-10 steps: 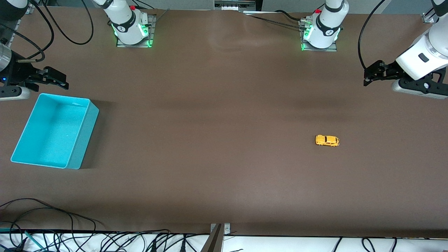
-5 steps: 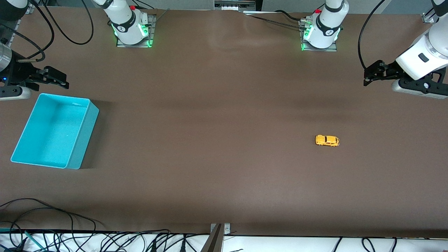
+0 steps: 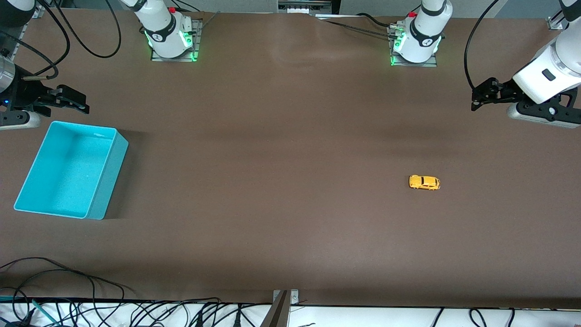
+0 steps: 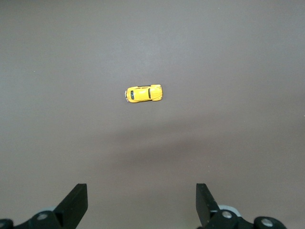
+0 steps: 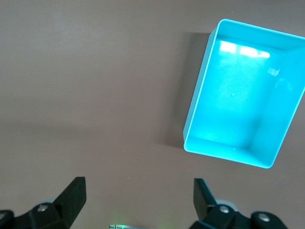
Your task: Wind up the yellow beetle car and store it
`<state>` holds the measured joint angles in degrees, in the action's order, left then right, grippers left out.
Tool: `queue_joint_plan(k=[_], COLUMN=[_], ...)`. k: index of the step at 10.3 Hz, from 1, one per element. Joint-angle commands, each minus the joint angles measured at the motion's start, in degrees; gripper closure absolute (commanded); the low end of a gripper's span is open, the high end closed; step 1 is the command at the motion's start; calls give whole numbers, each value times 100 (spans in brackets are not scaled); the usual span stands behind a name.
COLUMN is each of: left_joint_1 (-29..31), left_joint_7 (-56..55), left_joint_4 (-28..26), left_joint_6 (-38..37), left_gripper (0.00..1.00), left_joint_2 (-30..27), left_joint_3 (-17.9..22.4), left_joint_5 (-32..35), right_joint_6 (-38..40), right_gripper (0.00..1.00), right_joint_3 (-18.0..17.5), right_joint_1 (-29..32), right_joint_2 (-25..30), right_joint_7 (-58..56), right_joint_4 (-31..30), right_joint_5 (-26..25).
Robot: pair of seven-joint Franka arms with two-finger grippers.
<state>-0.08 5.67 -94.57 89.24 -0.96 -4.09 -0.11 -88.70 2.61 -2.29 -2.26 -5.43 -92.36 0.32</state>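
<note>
1. While both arms wait at the two ends of the table, the left gripper [image 3: 476,96] hangs in the air over bare brown tabletop at the left arm's end, its jaws spread wide and holding nothing.
2. Seen from the left wrist view, the left gripper [image 4: 141,202] shows two dark fingertips [image 4: 76,200] set well apart, with only tabletop between them.
3. Over the right arm's end of the table hangs the right gripper [image 3: 77,102], above bare tabletop just beside the teal bin's rim on the side farther from the front camera; its jaws are also spread wide and grasp nothing.
4. From the right wrist view, the right gripper [image 5: 139,200] has its two dark fingertips [image 5: 74,193] wide apart over the brown surface, clear of the bin.
5. Resting on its wheels on the table [image 3: 281,181], the yellow beetle car [image 3: 424,182] sits toward the left arm's end, nearer to the front camera than the left gripper and well apart from it.
6. In the left wrist view the yellow beetle car [image 4: 143,93] lies alone on the brown surface, touching neither fingertip, its dark windows visible on the rounded roof.
7. Toward the right arm's end stands the teal bin [image 3: 109,175], open-topped and rectangular, well apart from the car.
8. Looking down from the right wrist view, the teal bin [image 5: 198,114] shows a smooth glossy floor with bright light reflections.
9. Along the table edge nearest the front camera lie tangled black cables [image 3: 91,290].
</note>
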Motion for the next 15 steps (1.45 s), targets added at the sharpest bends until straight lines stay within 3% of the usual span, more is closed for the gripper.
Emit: queue_joint_plan(k=[1,11,15], left_joint_1=[-10,-10,-18], left_joint_7=[-49,30,1232], left_joint_4=[17,17,8], left_joint_6=[-91,-82,-126], left_gripper=[0,0,0], left_joint_2=[-71,-70,-9], left_joint_3=[5,5,-4], left_joint_5=[72,72,116], right_joint_6=[125,116,116], right_gripper=[0,0,0], right_joint_3=[20,20,20], right_joint_1=[36,36,36], right_joint_2=[32,15,15], right_joint_7=[-116,-116,-169], right_joint_4=[69,78,78], right_joint_5=[100,100,91])
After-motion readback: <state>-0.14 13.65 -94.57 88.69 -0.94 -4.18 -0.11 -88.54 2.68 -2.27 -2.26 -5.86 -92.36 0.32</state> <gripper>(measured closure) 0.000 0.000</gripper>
